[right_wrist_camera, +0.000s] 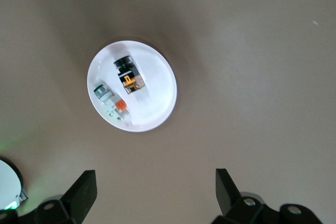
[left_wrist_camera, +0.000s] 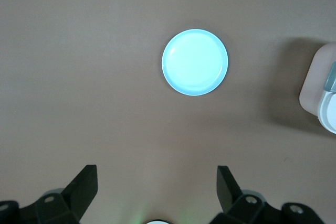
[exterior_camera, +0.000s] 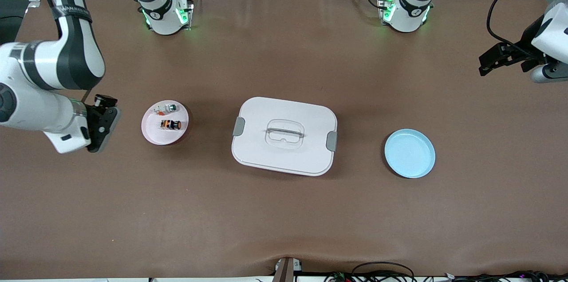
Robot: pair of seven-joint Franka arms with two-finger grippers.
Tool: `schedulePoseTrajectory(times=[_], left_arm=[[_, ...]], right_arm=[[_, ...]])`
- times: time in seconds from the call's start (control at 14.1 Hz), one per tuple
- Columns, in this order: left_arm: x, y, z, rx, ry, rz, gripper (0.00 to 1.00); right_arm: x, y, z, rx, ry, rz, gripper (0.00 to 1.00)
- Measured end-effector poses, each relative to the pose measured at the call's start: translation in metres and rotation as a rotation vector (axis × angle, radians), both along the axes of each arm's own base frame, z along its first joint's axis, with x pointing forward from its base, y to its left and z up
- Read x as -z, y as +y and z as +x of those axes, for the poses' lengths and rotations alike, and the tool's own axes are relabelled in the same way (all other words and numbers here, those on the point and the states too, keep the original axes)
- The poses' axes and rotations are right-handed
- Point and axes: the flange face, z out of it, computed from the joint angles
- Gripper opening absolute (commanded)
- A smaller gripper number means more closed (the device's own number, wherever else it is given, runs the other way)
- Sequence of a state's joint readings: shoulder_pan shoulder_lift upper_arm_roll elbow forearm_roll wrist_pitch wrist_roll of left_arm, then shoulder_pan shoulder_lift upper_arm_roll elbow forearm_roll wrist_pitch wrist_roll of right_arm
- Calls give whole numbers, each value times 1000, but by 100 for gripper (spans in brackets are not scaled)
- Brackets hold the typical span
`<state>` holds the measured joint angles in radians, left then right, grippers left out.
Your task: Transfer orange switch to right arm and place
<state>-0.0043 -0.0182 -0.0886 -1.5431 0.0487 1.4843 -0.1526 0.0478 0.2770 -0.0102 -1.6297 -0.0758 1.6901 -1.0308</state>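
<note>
The orange switch (exterior_camera: 171,125) (right_wrist_camera: 128,76), black with an orange band, lies on a small pink plate (exterior_camera: 153,133) (right_wrist_camera: 157,114). A whitish switch with a green tip (exterior_camera: 165,107) (right_wrist_camera: 110,100) lies next to it on the same plate. My right gripper (exterior_camera: 108,123) (right_wrist_camera: 156,184) hangs open and empty over the bare table, beside the pink plate toward the right arm's end. My left gripper (exterior_camera: 490,57) (left_wrist_camera: 157,182) is also open and empty, over the table at the left arm's end, well apart from the switches.
A white lidded box with grey clips and a handle (exterior_camera: 284,135) (left_wrist_camera: 320,93) stands in the middle of the table. An empty light-blue plate (exterior_camera: 409,153) (left_wrist_camera: 195,62) lies between the box and the left arm's end. The brown table surface is bare around them.
</note>
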Motion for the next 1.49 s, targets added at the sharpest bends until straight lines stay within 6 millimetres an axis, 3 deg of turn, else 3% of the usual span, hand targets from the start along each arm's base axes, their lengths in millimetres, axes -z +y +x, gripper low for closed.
schedulePoseTrajectory(times=[0.71,0.85,1.13,1.35,1.49], left_arm=[[0,0,0,0,1,0,100],[0,0,0,0,1,0,100],[1,0,0,0,1,0,100],[1,0,0,0,2,0,100],[1,0,0,0,2,0,100]], right_arm=[[-102,-26,-6,582,-22,-159,100],[-115,-28,-9,681,-34,-180,100],[-147,-41,-9,767,-92,-176,100],[-178,-65,-11,830,-144,-126,100],[-184,-78,-13,882,-134,-68,100]])
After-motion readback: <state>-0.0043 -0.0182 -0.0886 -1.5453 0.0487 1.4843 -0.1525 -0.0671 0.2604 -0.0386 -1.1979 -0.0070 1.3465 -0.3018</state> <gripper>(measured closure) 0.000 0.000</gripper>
